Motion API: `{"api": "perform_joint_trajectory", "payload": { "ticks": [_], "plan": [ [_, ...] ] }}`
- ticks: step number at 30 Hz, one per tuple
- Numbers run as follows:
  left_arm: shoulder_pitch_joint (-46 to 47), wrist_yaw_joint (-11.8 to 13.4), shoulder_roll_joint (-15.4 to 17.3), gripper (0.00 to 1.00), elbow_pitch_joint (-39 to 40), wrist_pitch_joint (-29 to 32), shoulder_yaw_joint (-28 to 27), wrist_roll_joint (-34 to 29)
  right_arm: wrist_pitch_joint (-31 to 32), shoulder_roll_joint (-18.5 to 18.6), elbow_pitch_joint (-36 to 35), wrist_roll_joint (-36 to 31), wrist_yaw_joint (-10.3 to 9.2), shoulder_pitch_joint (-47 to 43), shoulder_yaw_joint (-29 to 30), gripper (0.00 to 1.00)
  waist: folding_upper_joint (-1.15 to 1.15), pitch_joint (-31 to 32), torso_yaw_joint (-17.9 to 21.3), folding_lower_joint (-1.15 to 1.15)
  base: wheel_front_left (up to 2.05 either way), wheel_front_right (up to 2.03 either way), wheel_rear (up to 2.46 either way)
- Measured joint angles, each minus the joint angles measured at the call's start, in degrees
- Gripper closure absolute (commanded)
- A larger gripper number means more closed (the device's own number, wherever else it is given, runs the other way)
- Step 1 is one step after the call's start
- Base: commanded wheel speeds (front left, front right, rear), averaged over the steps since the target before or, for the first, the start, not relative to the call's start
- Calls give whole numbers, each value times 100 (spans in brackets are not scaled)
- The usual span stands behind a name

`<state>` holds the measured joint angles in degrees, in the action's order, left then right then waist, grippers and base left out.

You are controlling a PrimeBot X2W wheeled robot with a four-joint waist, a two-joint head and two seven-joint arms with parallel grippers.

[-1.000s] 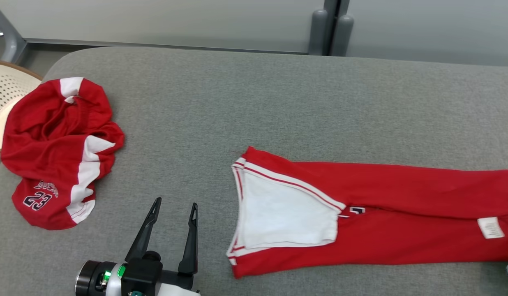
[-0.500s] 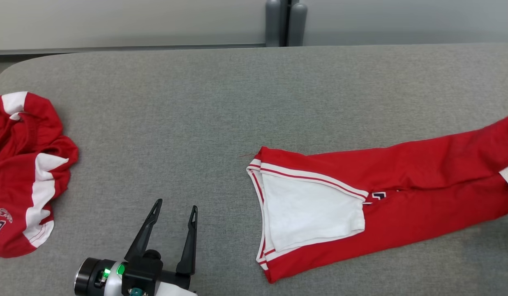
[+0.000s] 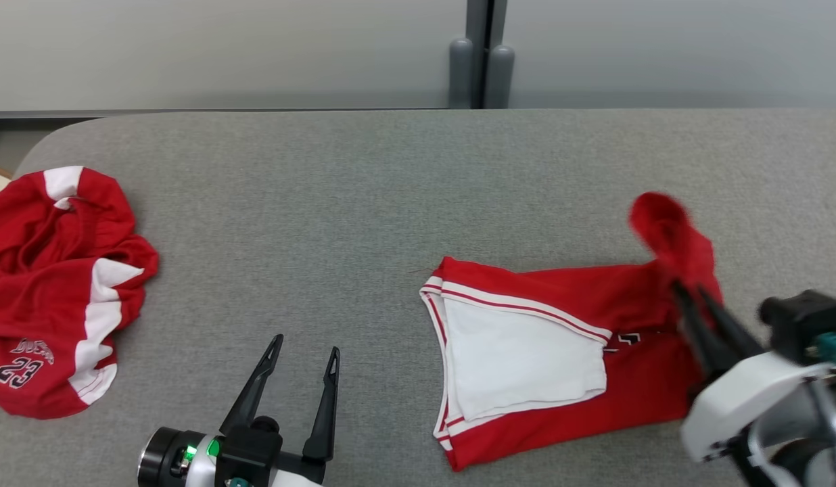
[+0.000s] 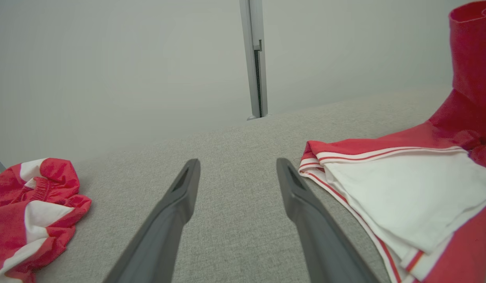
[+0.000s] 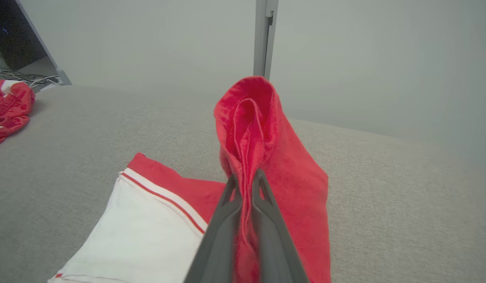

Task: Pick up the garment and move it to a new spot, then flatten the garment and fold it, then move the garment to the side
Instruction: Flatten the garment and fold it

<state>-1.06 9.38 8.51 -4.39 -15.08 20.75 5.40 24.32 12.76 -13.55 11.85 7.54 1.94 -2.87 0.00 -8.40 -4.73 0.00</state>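
The red and white garment (image 3: 526,352) lies on the near right of the grey bench (image 3: 323,203), its right end lifted in a bunched fold clamped by the right end effector (image 3: 688,291), the left end effector (image 3: 306,343) hovering open to its left, a crumpled red jersey (image 3: 59,284) at the bench's left edge.

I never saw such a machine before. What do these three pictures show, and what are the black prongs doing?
This is a two-armed robot. The top-down picture comes from a camera on its head; the other two come from its wrists, looking along the dark fingers. On the grey surface lie a long red and white garment and, far left, a crumpled red garment numbered 23. The left pincer is open and empty. The right pincer is shut on one end of the long garment, holding it raised.
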Motion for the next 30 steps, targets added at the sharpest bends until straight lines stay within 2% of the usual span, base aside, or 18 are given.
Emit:
{"api": "perform_joint_trajectory", "payload": {
  "ticks": [5, 10, 16, 22, 23, 24, 25, 30],
  "plan": [
    [-83, -65, -51, 0, -34, 0, 14, -46, 19, -449, 303, -121, 0, -20, -708, 100, 0, 81, -231, 0, 0, 0, 0],
    [-83, -82, -85, 0, -71, 0, 62, -188, -268, -804, 998, -268, -3, 133, -1005, 100, 0, 106, -511, 0, 0, 0, 0],
    [-53, -154, -194, 0, -138, 0, 127, -208, -620, -966, 1793, -466, -4, 410, -1227, 100, 0, 26, -809, 0, 0, 0, 0],
    [-1, -176, -226, 0, -218, 0, 122, -242, -680, -988, 2084, -233, -4, 533, -1547, 100, 0, -54, -1013, 0, 0, 0, 0],
    [10, -177, -232, 0, -230, 0, 121, -245, -666, -989, 2126, -167, -4, 532, -1582, 80, 0, -61, -1029, 0, 0, 0, 0],
    [15, -177, -238, 0, -245, 0, 121, -250, -666, -989, 2151, -134, -4, 531, -1588, 55, 0, -63, -1040, 0, 0, 0, 0],
    [15, -176, -245, 0, -261, -1, 120, -257, -677, -991, 2147, -109, -4, 531, -1558, 0, 0, -58, -1043, 0, 0, 0, 0],
    [-3, -174, -267, 0, -319, 0, 51, -255, -939, -991, 1696, -138, -4, 482, -1215, 0, 0, 65, -965, 0, 0, 0, 0]
  ]
}}
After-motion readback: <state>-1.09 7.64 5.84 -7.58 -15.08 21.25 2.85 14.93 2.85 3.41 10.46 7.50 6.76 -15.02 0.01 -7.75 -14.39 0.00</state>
